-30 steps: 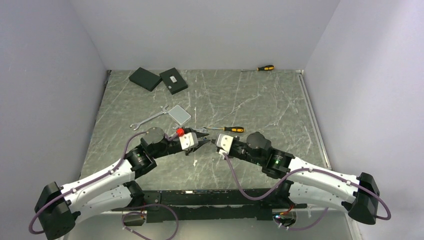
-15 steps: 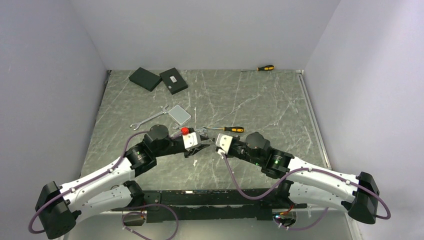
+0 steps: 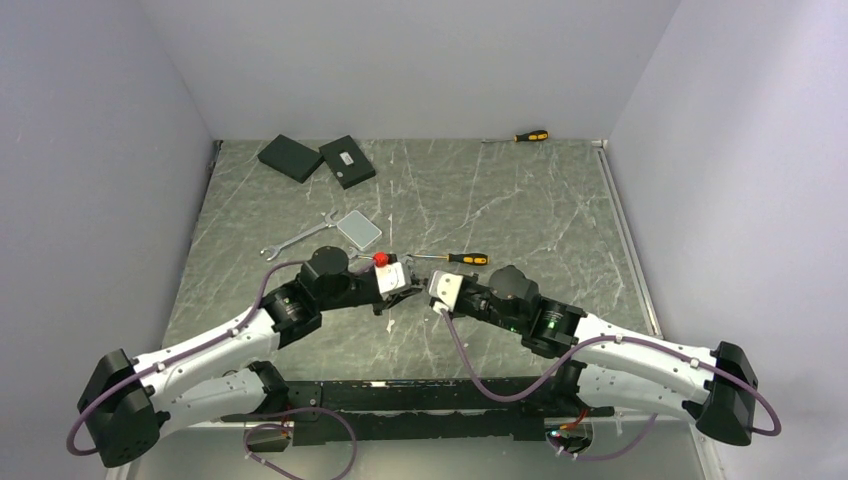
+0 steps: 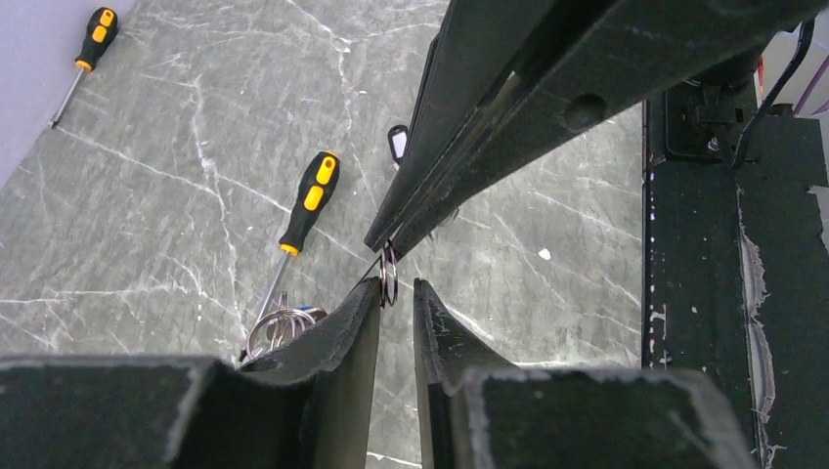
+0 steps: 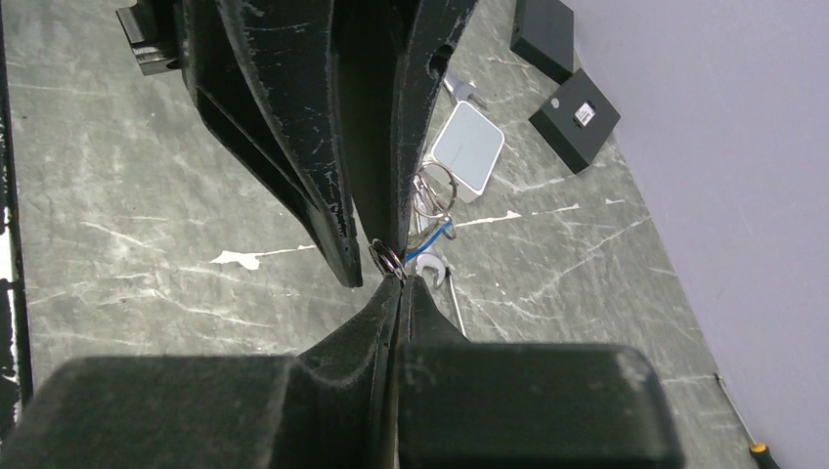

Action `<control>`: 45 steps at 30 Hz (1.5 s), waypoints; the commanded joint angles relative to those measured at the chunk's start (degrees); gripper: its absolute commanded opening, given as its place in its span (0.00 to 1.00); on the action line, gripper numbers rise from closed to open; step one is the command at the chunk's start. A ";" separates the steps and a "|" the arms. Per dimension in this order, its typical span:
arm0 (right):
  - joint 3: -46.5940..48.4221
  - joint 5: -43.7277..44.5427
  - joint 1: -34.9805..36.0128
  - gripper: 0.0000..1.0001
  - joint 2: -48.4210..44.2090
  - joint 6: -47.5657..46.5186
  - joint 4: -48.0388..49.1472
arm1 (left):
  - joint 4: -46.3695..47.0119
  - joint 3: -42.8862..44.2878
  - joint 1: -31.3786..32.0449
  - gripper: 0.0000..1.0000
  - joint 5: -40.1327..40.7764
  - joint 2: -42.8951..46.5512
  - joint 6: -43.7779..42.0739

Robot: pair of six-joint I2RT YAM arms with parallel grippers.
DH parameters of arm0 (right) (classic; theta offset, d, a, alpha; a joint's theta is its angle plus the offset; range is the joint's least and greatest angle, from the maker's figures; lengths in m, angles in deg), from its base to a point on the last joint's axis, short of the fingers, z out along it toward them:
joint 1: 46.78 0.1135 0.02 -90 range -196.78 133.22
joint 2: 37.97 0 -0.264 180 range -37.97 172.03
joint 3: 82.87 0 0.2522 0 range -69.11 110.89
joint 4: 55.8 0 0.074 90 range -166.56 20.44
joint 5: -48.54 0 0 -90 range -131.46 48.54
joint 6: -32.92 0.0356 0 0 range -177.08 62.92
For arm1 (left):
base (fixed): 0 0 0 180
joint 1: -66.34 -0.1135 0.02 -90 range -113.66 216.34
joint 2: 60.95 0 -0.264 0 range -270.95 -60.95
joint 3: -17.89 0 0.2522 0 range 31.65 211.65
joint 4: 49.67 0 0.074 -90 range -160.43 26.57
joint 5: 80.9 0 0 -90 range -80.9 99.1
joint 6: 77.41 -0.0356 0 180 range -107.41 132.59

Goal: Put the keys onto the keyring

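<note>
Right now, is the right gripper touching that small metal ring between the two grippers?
Touching. The right wrist view shows the small metal ring pinched at the closed fingertips of the right gripper.

The keyring [image 5: 435, 188] is a cluster of thin silver hoops hanging above the marbled table [image 5: 117, 195], just right of centre in the right wrist view; a blue key [image 5: 431, 239] pokes out below it. A small split ring [image 5: 387, 260] stands on edge off the table at frame centre, nipped at the tip of the right gripper [image 5: 396, 285]. A black-headed key [image 4: 397, 144] lies at upper centre of the left wrist view, partly hidden
</note>
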 commanded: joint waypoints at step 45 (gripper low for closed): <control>-2.22 -9.97 -5.20 0.32 -5.54 12.31 13.82 | 42.59 -13.25 -0.01 0.00 -0.44 3.58 7.88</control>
